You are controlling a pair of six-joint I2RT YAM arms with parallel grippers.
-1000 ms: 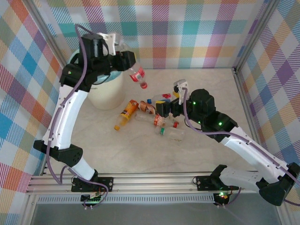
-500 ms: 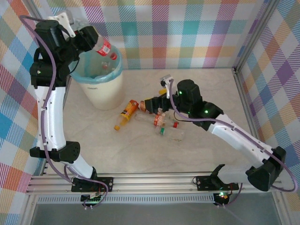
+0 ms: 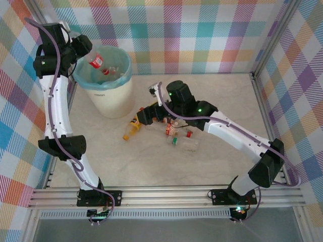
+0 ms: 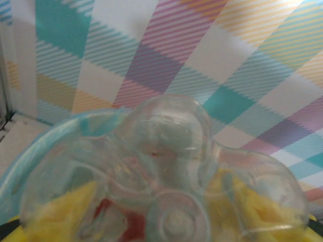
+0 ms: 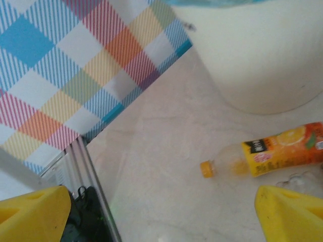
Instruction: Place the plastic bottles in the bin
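My left gripper (image 3: pixel 85 49) is raised over the bin (image 3: pixel 107 98) and shut on a clear plastic bottle (image 3: pixel 96 60) with a red label, which hangs above the bin's opening. In the left wrist view the bottle's base (image 4: pixel 171 201) sits close to the camera between my yellow fingers (image 4: pixel 53 214). My right gripper (image 3: pixel 144 117) is open, high over the table, well above an orange-labelled bottle (image 3: pixel 132 127). In the right wrist view that bottle (image 5: pixel 275 154) lies near the right fingertip (image 5: pixel 290 212), with nothing between the fingers. Several more bottles (image 3: pixel 176 133) lie in a pile.
The bin's liner rim (image 4: pixel 15 166) shows at the left of the left wrist view. The cream bin wall (image 5: pixel 262 55) stands just beyond the orange bottle. Checked walls enclose the table on three sides, and a metal rail (image 5: pixel 96 186) runs along the near edge.
My left arm has swung the red-labelled bottle from right of the bin to above its opening. My right gripper has moved left from the pile to the orange bottle.
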